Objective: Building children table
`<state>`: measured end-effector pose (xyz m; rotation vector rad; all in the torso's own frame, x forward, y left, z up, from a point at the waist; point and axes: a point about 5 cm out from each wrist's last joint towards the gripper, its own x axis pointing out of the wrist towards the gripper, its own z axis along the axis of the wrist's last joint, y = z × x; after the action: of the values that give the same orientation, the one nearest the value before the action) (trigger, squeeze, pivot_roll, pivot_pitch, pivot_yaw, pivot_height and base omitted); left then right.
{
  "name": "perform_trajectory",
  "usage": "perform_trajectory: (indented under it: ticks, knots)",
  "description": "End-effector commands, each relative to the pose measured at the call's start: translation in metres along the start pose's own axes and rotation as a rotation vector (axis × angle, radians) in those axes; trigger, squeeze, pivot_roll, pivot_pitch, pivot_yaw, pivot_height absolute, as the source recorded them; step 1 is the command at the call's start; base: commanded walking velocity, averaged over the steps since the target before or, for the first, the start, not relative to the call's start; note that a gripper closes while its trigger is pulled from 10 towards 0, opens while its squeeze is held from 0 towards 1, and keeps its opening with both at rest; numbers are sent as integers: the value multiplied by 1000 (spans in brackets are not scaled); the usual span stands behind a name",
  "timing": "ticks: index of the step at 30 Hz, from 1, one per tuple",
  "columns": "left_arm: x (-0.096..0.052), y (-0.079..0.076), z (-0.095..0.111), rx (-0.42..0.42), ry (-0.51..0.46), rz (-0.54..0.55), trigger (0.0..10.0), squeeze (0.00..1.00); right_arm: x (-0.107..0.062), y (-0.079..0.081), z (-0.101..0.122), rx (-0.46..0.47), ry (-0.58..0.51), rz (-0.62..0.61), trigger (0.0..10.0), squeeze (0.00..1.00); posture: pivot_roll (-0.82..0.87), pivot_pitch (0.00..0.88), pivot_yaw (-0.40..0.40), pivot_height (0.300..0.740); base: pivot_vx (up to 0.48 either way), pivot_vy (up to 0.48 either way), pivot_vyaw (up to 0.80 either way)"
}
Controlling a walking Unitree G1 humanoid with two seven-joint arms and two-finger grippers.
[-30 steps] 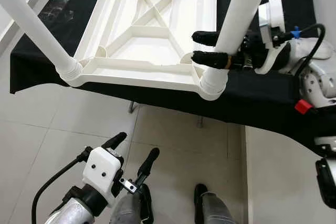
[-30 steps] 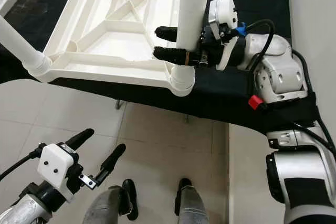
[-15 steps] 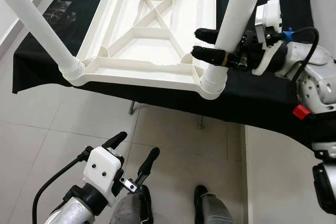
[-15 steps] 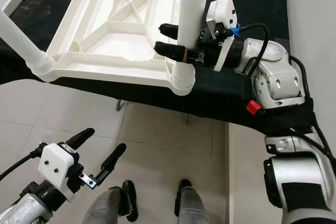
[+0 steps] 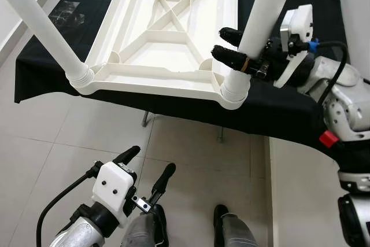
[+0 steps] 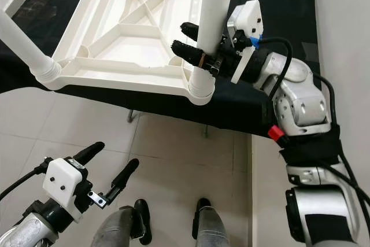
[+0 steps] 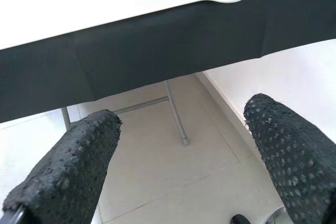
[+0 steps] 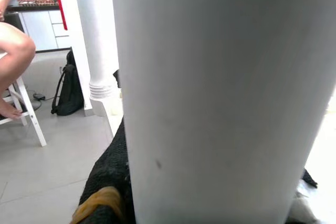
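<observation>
A table (image 5: 289, 114) draped in black cloth spans the scene, with pale floor tiles (image 5: 191, 148) in front of it. On the cloth lies the white children's tabletop (image 5: 167, 33), turned upside down so that its ribbed, cross-braced underside faces up, its near edge reaching the table's front edge. Two white tubular legs stand out of the near corner sockets: the left leg (image 5: 40, 24) slants away from the left corner, and the right leg (image 5: 269, 4) rises from the right corner socket (image 5: 234, 91), leaning slightly. The robot's right arm (image 6: 295, 102) reaches in from the right side over the black cloth, and the right claw (image 5: 240, 47) is closed around the right leg just above its socket, one black finger on each side of the tube; in the right wrist view the leg (image 8: 220, 93) stands directly against the camera with a finger (image 8: 105, 182) pressed beside it, the other leg (image 8: 97, 40) behind, and a person's bare leg (image 8: 13, 51) on a white stool at the room's edge. The left claw (image 5: 147, 169) hangs low in front of the table, above the floor, its two fingers spread apart and holding nothing; the left wrist view shows its fingers (image 7: 68, 171) well separated, with the table's black edge and a thin metal table leg (image 7: 176, 114) beyond them.
</observation>
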<state>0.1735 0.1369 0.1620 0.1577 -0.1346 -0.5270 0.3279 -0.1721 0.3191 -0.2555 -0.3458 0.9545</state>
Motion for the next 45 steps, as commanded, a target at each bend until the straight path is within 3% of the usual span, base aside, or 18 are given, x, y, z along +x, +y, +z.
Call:
perform_trajectory:
  ticks: [1, 15, 21, 34, 36, 45]
  knots:
    - [-3, -1, -5, -5, 22, -4, 10000, 0, -6, 1, -28, 69, 113, -50, 10000, 0, 65, 366, 59, 740, 0, 0, 0]
    - [-2, 0, -6, -3, 21, 0, 10000, 0, 0, 12, -32, 44, 172, -132, 10000, 0, 55, 361, 59, 740, 0, 0, 0]
    - [-1, 1, -7, -2, 17, 2, 10000, 0, 1, 29, -40, 75, 168, -275, 10000, 0, 47, 355, 52, 740, 0, 0, 0]
    - [1, 2, -8, 0, 12, 3, 10000, 0, 3, 42, -49, 127, 199, -413, 10000, 0, 36, 345, 51, 740, 0, 0, 0]
    - [2, 2, -8, 1, 10, 5, 10000, 0, 2, 43, -51, 114, 224, -512, 10000, 0, 36, 345, 51, 740, 0, 0, 0]
    - [3, 4, -9, 4, 9, 7, 10000, 0, 1, 55, -53, 101, 248, -661, 10000, 0, 31, 337, 50, 740, 0, 0, 0]
